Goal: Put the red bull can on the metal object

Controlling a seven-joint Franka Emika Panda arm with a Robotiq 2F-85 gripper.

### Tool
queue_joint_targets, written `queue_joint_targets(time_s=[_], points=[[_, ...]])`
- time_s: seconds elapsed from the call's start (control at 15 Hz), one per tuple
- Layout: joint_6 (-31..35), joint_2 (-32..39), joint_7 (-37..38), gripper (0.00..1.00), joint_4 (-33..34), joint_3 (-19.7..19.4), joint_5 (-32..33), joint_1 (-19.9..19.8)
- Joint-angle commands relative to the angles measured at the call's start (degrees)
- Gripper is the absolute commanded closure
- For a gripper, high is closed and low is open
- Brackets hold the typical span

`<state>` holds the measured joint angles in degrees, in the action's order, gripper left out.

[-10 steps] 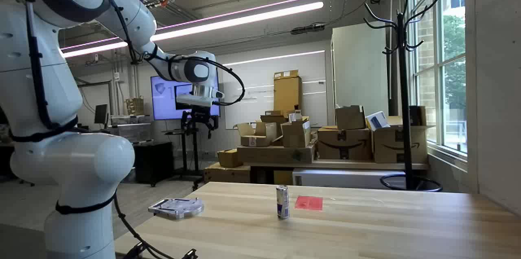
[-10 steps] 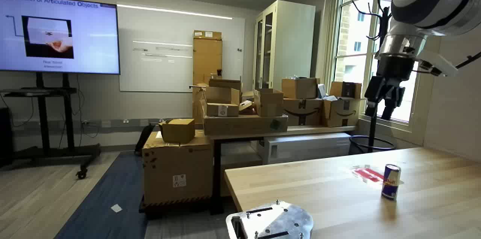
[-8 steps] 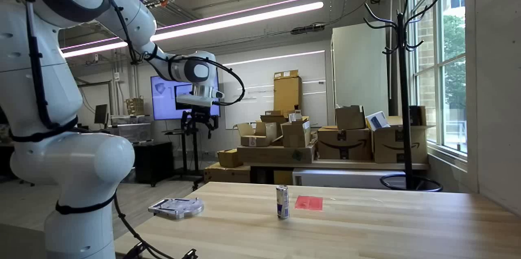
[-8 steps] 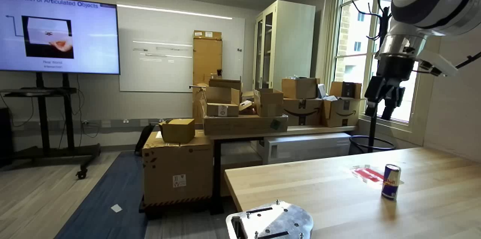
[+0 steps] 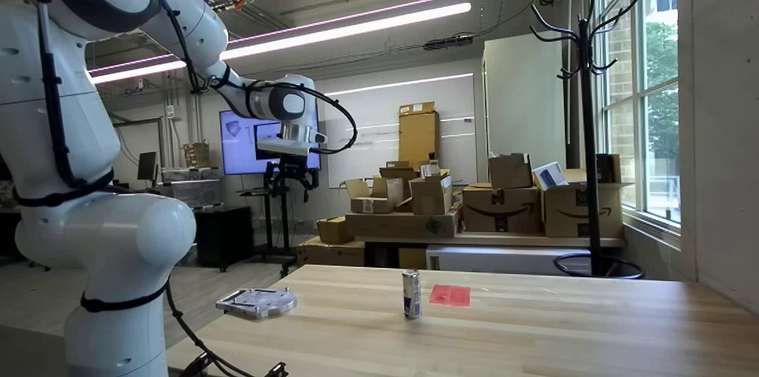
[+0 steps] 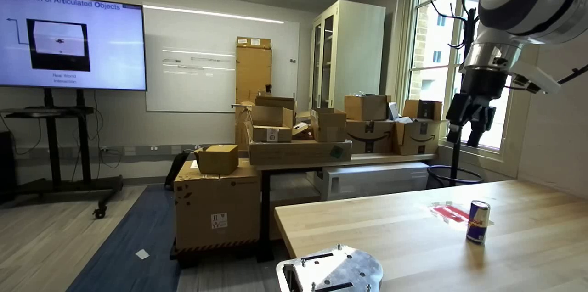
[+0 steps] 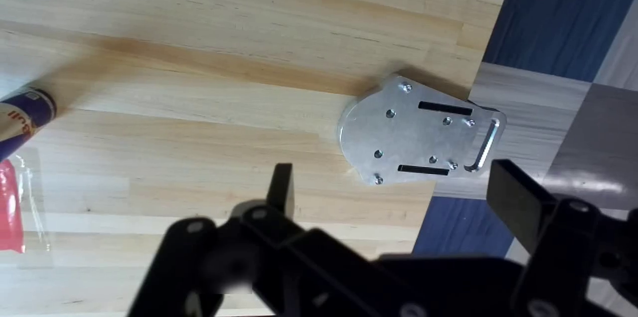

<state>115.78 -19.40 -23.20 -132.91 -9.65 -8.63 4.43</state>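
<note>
red bull can upright on tbl, metal obj overhanging edge, gripper jaws apart

We are looking at a pale wooden table carrying the upright red bull can, a flat red item near it and, well apart, the metal object overhanging an edge.

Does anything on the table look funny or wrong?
Yes: the metal plate pokes past the edge of the table, so in the wrist view one end hangs over the floor. That looks odd because part of it has no table underneath. The Red Bull can stands upright.
</note>
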Motion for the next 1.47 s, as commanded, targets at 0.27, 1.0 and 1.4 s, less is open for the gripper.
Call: queue_joint_targets(time_s=[0.27,1.0,1.4], points=[[2.21,7.73,2.18,0.0,5.22,-1.11,-0.32,-5.14],[8.56,24.1,14.15,0.0,14.1,-3.25,4.73,-13.63],[7.9,32.73,7.96,0.0,20.75,-2.45,-5.45,-17.4]])
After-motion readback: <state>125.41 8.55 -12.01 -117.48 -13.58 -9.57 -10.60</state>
